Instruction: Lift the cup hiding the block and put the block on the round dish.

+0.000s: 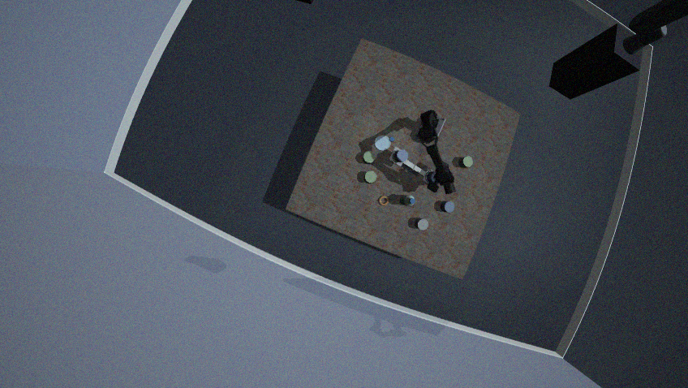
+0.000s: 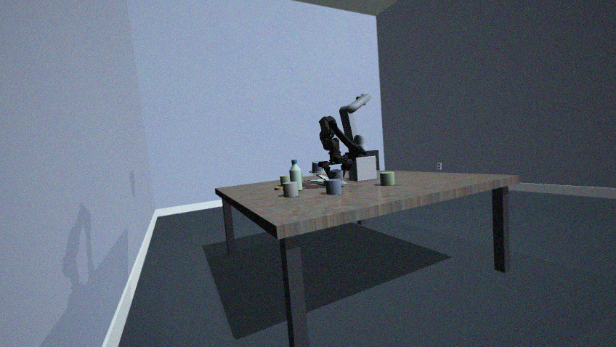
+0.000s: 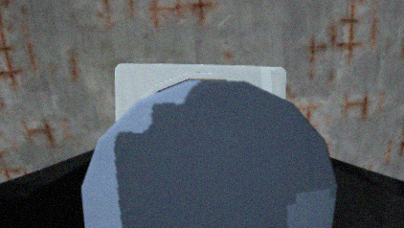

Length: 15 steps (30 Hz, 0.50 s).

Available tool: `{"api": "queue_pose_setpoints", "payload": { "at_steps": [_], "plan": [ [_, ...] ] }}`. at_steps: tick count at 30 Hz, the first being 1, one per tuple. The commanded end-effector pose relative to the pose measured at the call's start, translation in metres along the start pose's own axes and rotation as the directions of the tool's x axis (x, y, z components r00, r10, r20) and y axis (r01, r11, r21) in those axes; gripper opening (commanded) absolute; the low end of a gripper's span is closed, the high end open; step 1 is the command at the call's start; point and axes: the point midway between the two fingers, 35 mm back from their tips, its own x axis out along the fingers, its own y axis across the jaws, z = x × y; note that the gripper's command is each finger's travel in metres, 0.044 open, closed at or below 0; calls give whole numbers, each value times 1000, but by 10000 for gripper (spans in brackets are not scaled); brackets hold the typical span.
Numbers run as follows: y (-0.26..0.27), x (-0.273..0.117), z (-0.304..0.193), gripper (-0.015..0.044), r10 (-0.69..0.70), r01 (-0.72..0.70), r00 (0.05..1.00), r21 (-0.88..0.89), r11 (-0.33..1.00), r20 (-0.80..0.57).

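Note:
The balance [image 1: 412, 165] [image 3: 134, 77] is tilted. One blue cup [image 1: 402, 155] [image 2: 316, 166] stands on its raised far end. The other blue cup [image 1: 430, 176] [image 2: 336, 173] [image 3: 211, 158] stands upright on its low end, near the arm. My gripper [image 1: 431, 178] [image 2: 337, 176] is pointed down over the low cup, its fingers partly open on either side of it. In the wrist view the cup's top hides the fingertips, so contact is not visible. No block shows. The pale round dish [image 1: 382, 143] lies beyond the raised end, with no cup above it.
A green bottle [image 1: 407, 200] [image 2: 296, 177], an orange ring [image 1: 383, 200] [image 2: 278, 188], a grey cup [image 1: 422, 224] [image 2: 290, 189], another blue cup [image 1: 449, 206] [image 2: 333, 186] and green cups [image 1: 370, 176] [image 2: 387, 178] stand around the balance. A small blue thing [image 1: 391, 139] is beside the dish.

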Motion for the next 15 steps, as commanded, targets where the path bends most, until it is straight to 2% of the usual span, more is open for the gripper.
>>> {"api": "queue_pose_setpoints", "payload": {
  "at_steps": [1, 6, 15],
  "plan": [
    [0, 2, -1, 328, -1, 0, 1000, -5, 1000, -3],
    [0, 2, -1, 295, -1, 0, 1000, -5, 1000, -3],
    [-1, -5, 0, 59, -1, 1, 1000, -5, 1000, -2]
  ]
}}
